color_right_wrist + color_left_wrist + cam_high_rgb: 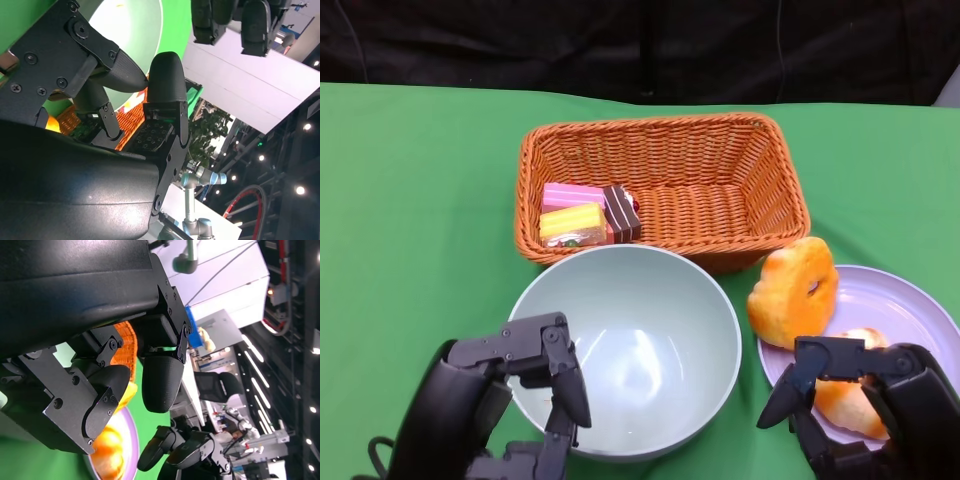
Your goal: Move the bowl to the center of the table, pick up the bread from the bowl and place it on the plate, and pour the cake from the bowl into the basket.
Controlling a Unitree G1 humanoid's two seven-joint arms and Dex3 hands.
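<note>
The pale green bowl (645, 335) stands upright and empty in the middle of the table. Just behind it, the wicker basket (660, 125) holds pink, yellow and brown cake pieces (585, 215) in its left end. The purple plate (910, 305) at the right carries a large orange bread (795, 292) leaning on its left edge and a second bread (845, 402) near its front. My left hand (510, 400) is at the bowl's left rim, fingers closed, with no grip visible. My right hand (880, 410) hovers over the front bread, fingers nearly closed and empty.
Green cloth covers the table, with bare stretches to the left and far right of the basket. In the left wrist view the basket (125, 347), plate (127, 440) and bread (107, 452) show between my fingers. A dark backdrop lies beyond the table's far edge.
</note>
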